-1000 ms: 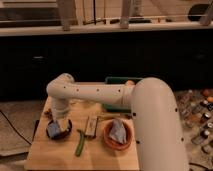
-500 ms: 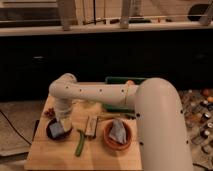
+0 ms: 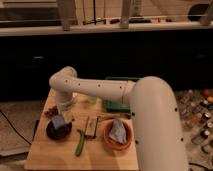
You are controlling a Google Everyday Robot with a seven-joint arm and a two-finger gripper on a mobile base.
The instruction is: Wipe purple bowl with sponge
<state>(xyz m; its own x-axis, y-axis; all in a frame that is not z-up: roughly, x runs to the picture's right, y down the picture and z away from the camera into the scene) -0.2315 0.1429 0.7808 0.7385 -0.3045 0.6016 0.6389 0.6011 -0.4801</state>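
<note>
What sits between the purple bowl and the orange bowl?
In the camera view, a small brown block and a thin green stalk lie between them; the gripper hangs over the purple bowl by the sponge.

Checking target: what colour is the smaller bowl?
Bowl dark purple, nearly black; gripper over it; camera view.

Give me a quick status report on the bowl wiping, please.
End effector low over purple bowl, left side of table. Sponge at its fingertips, over bowl. Green vegetable lying just right of bowl.
</note>
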